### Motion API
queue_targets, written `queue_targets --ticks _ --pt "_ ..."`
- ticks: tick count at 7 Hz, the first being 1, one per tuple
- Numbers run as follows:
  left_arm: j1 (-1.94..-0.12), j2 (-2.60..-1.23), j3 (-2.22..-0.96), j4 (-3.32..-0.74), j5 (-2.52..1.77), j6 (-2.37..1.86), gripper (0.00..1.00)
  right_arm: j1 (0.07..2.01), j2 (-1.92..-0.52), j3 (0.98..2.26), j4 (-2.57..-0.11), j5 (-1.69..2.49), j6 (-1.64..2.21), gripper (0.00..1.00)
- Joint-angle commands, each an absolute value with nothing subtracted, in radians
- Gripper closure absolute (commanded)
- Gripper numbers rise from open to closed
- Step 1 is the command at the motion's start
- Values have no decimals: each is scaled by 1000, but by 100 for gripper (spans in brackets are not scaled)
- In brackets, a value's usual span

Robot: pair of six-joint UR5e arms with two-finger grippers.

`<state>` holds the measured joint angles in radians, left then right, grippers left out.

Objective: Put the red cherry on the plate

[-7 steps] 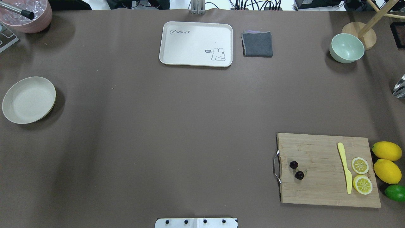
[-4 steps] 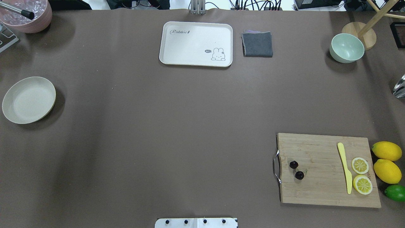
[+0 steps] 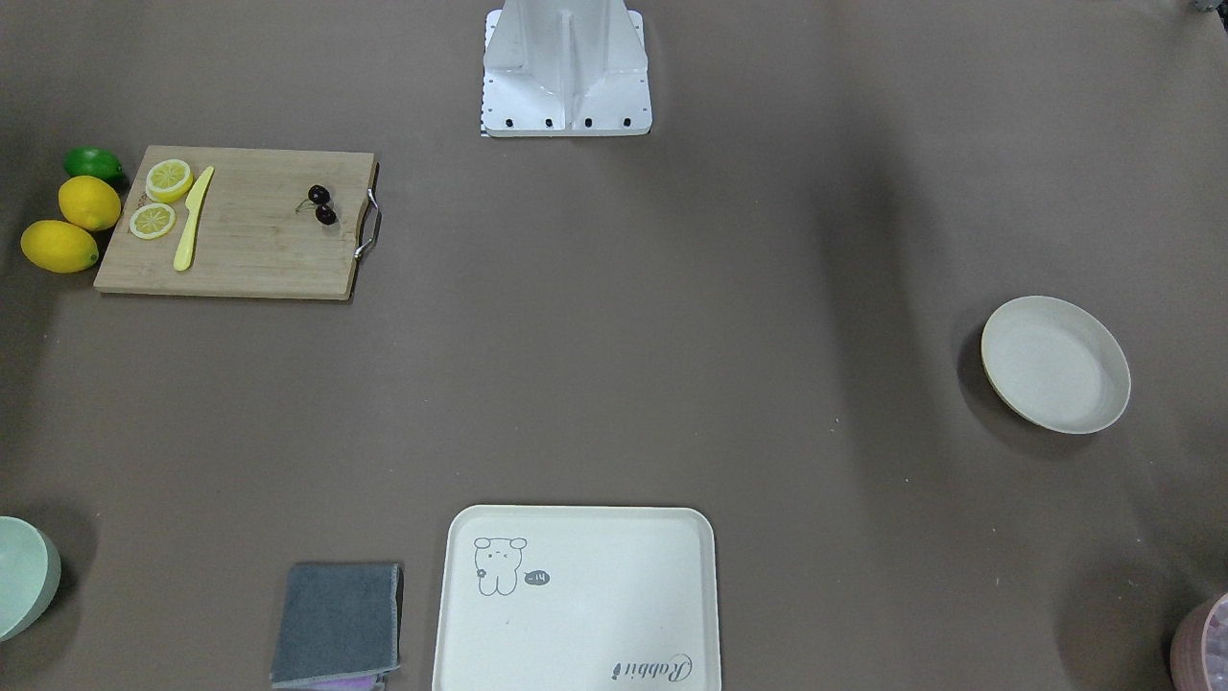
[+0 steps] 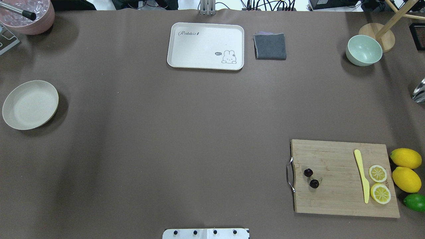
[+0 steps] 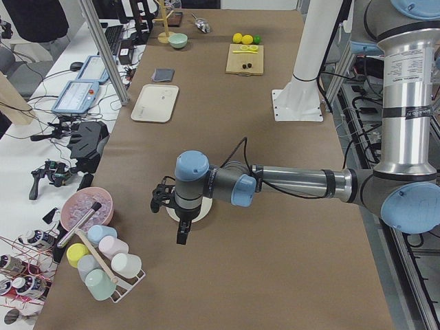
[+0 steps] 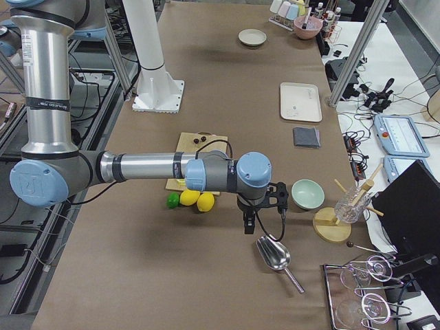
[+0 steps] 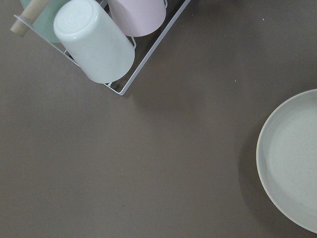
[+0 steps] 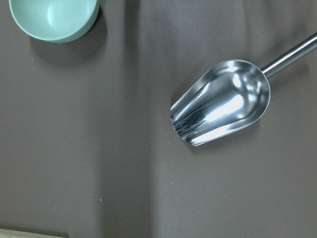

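Note:
The red cherry [image 4: 311, 178], a pair of tiny dark fruits on thin stems, lies at the handle end of a wooden cutting board [image 4: 332, 196], also seen as the cherry [image 3: 321, 204]. The cream-white plate [image 4: 30, 104] sits far off at the table's left edge, and its rim fills the right of the left wrist view [image 7: 292, 158]. My left gripper [image 5: 183, 232] hangs near the plate, showing only in the exterior left view. My right gripper [image 6: 247, 223] hovers between the lemons and a metal scoop, showing only in the exterior right view. I cannot tell whether either is open or shut.
A yellow knife [image 4: 362, 176], lemon slices, whole lemons [image 4: 405, 169] and a lime [image 4: 415, 201] sit at the board's right end. At the far side are a rabbit tray [image 4: 206, 45], grey cloth [image 4: 270, 46] and green bowl [image 4: 364, 49]. A scoop [image 8: 223, 101] and cup rack [image 7: 99, 44] lie near the wrists.

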<state>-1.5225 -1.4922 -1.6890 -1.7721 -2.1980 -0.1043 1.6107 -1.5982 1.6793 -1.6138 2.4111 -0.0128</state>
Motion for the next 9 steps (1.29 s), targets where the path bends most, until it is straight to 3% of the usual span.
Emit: queue_targets --ticks 1,8,9 --pt "-1523 -1488 -1689 -1772 -2198 -106 2 1611 -1597 1681 -1614 2416 -12 0" --pt "-1503 -1548 -1689 -1801 -2405 -188 2 1612 -1595 1681 -1614 2408 -14 0" --pt "-1438 -1584 -1595 -1880 -2407 -195 2 1614 -1598 1681 -1612 2407 -14 0"
